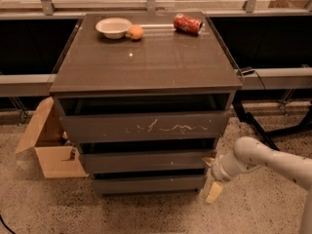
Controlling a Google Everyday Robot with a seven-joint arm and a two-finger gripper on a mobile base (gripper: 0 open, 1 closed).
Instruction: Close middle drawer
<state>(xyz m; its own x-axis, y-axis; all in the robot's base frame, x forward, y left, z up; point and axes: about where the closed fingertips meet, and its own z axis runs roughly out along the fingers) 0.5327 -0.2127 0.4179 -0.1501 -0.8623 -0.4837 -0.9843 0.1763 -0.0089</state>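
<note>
Its fingers spread apart, the pincer (pixel 210 176) hangs low beside the cabinet; the middle drawer (pixel 146 161) lies just to its left, nearly pushed in.

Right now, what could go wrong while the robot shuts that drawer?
1. The hand sits at the right end of the middle drawer, so a push there might skew it and jam it.
2. The scratched drawer above sticks out further; the arm could bump it.
3. A hard shove might shake the cabinet, and the red can lying on its side or the orange could roll off.
</note>
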